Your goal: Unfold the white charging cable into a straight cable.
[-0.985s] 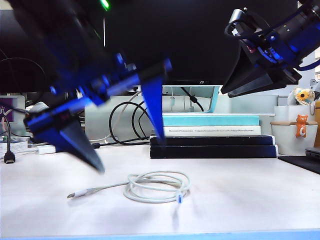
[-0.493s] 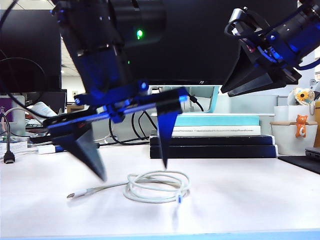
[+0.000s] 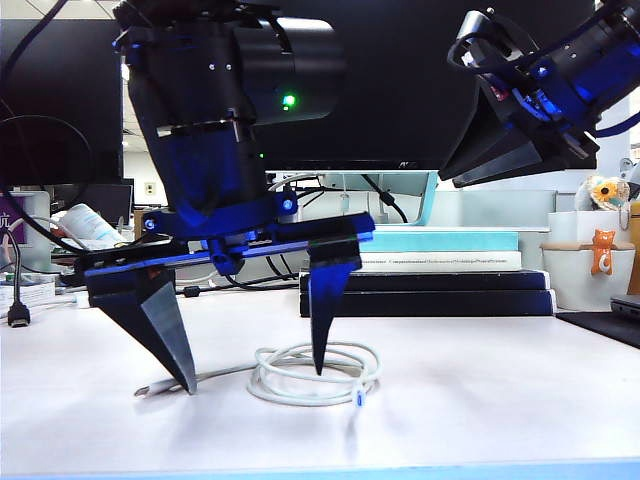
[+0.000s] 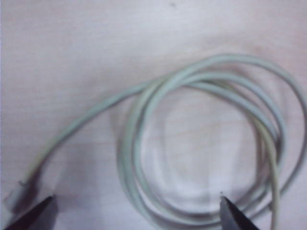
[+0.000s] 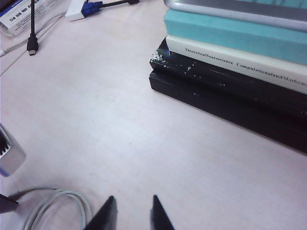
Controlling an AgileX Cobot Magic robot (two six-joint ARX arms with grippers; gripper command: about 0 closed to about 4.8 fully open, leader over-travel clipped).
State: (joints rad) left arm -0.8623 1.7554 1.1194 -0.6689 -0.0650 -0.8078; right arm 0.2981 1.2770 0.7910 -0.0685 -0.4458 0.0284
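Note:
The white charging cable [image 3: 300,398] lies coiled on the pale table, one plug end [image 3: 150,388] trailing out to the left and a blue-marked plug [image 3: 359,397] at the front of the coil. My left gripper [image 3: 254,381] points down with its jaws wide open; one fingertip is by the trailing end, the other inside the coil. The left wrist view shows the cable [image 4: 144,110] looped between the fingertips of the left gripper [image 4: 135,197]. My right gripper [image 3: 450,184] hangs high at the upper right, open and empty; its wrist view shows the right gripper [image 5: 133,197] beside a bit of cable [image 5: 72,196].
A stack of books [image 3: 425,275] sits behind the coil under a monitor stand. Black cables [image 3: 245,240] and a white adapter with a blue plug [image 5: 79,9] lie at the back left. White containers with a cat figurine [image 3: 602,250] stand at the right.
My left gripper has come down from above the table until its open fingertips straddle the coil's left side. The cable and the right arm have not moved.

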